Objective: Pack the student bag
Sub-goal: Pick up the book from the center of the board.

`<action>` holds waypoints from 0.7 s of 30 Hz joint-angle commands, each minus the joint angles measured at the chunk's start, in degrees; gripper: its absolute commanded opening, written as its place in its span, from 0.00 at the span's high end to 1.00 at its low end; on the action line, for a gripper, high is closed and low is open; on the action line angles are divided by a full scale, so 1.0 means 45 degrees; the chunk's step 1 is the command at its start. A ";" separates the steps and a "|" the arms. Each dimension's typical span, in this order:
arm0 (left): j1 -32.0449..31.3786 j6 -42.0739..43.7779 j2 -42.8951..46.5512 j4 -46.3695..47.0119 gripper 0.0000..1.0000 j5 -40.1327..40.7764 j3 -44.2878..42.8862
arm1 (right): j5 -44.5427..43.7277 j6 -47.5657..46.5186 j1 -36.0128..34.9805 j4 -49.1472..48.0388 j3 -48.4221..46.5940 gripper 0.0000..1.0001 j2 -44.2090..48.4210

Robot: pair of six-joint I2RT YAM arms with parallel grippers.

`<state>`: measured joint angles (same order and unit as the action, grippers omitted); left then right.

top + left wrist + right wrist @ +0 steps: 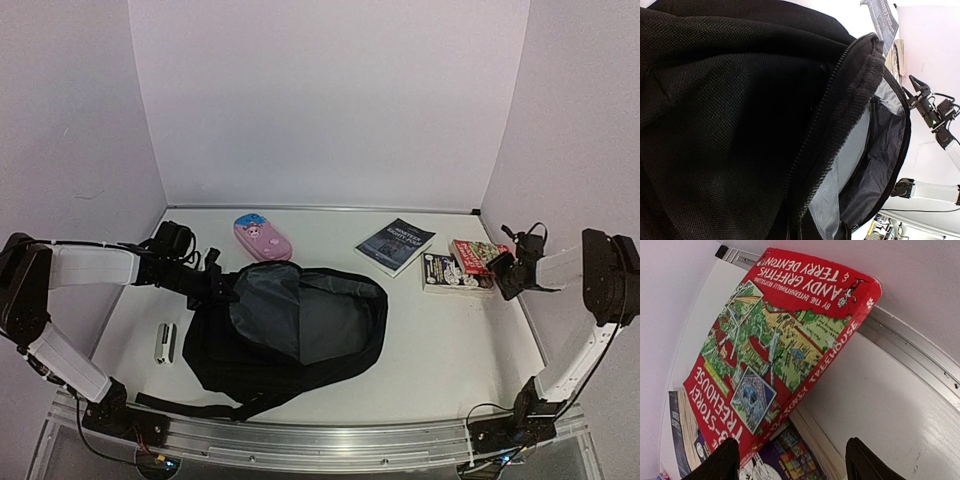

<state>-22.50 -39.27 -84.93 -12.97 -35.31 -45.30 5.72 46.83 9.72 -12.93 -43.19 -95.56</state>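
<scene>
- White walls enclose a pale table (440, 350), on which everything is laid out.
- By far the largest item, the student bag (300, 320), is found left of centre. It lies flat with its mouth unzipped and its grey lining exposed. If that mouth is allowed to sag shut, nothing can be slid inside.
- At the bag's 10 o'clock edge the left gripper (215, 287) is set against the fabric. Whether it is clamped cannot be told, since its fingers are hidden in the wrist view. Should the fabric be only lightly caught, it could be lost once a book is pushed in.
- At the table's 3 o'clock a red book (476, 255) is propped at a tilt on a second book (443, 273). The right gripper (503, 270) is spread wide at the red book's edge, with nothing clamped. The cover could be bent, or the lower book dragged, by a poorly placed grasp.
- A dark blue book (394, 246), at 2 o'clock from the bag, could be knocked during the carry.
- A pink case (262, 238) at the bag's 11 o'clock and a small white object (165, 342) at its 9 o'clock are judged less exposed.
</scene>
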 commanded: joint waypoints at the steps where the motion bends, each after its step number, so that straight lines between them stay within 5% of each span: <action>1: -0.0028 0.0149 0.0188 0.0265 1.00 0.0116 -0.0406 | 0.0188 0.0312 0.0239 -0.1722 -0.0835 0.32 -0.0967; 21: -0.0021 0.0171 -0.0118 0.0107 1.00 0.0140 -0.0757 | 0.0450 0.1653 0.0573 -0.3431 -0.2008 0.43 -0.3812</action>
<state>-22.57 -39.05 -85.20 -13.04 -35.33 -46.14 7.48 52.04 11.92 -25.85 -50.18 -110.19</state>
